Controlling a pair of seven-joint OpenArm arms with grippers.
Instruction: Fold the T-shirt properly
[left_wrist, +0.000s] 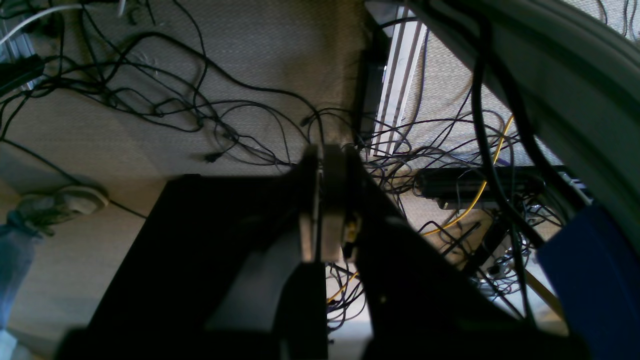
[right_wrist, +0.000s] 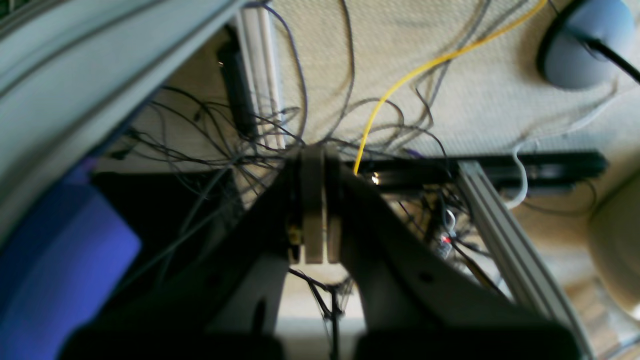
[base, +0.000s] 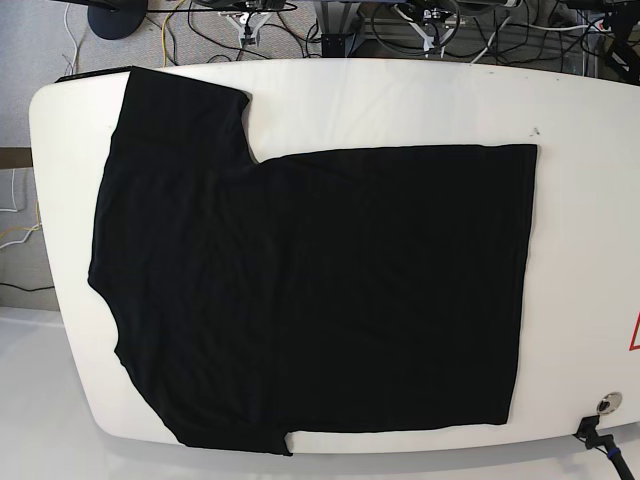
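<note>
White and rounded at its corners, the table (base: 585, 230) fills the base view, with a strip of pale floor along its left side and a tangle of cables (base: 250, 15) beyond its far edge. Spread flat over most of the tabletop lies the T-shirt (base: 310, 290), plain black side up, its sleeves toward the left end and its straight hem toward the right; the lower sleeve reaches the table's near edge. The gripper ends of both arms show at the top edge of the base view. Both wrist cameras look down on beige carpet strewn with black wires, a yellow cable (right_wrist: 400, 80) among them, and aluminium frame rails (right_wrist: 505, 235). The left gripper (left_wrist: 325, 200) has its fingers pressed together on nothing, and the right gripper (right_wrist: 316, 205) likewise, both hanging off the table, well apart from the T-shirt.
</note>
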